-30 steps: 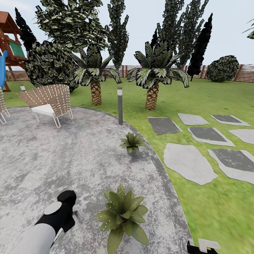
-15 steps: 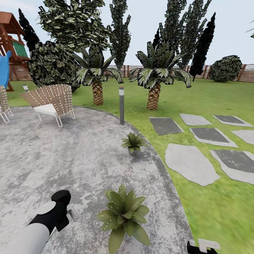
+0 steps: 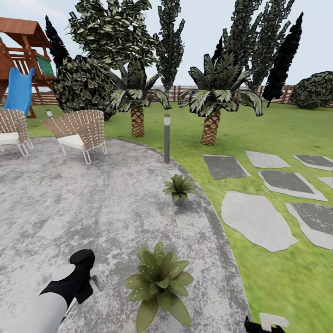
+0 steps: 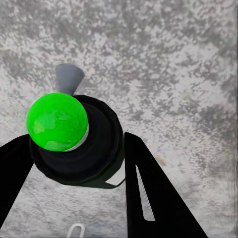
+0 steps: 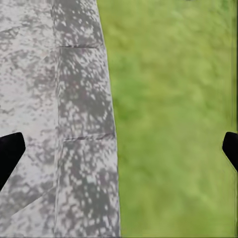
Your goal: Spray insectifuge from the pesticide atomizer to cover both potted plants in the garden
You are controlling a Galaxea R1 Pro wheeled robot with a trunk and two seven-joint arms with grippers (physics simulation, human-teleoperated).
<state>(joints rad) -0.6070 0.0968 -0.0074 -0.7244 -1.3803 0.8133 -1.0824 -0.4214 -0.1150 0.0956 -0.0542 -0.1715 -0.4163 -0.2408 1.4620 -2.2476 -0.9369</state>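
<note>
- Left gripper [image 4: 74, 163] is clamped on the atomizer [image 4: 82, 144]: in the left wrist view a black finger stands on each side of the bottle's black top, with a bright green cap and a small grey nozzle above it.
- From the head view, the left arm [image 3: 69, 282] hangs low over the patio [image 3: 69, 208], just beside the near potted plant [image 3: 159, 284]. The bottle itself is too small to make out there; only a pale bit pokes out beside the wrist.
- Judgement: the bottle is held low and close to the leaves so spray can land on the near rosette first.
- The far potted plant [image 3: 179, 188] sits at the patio's edge, near the grey post lamp [image 3: 167, 138] and well apart from the near one. It likely needs a separate approach.
- Right gripper [image 5: 119, 148] stands wide apart and holds nothing; its two fingertips sit at opposite edges of the right wrist view, over the line where patio border meets lawn [image 5: 173, 124]. It seems parked out of the way.
- Wicker chairs [image 3: 78, 132] and stepping stones [image 3: 256, 219] play no part.
</note>
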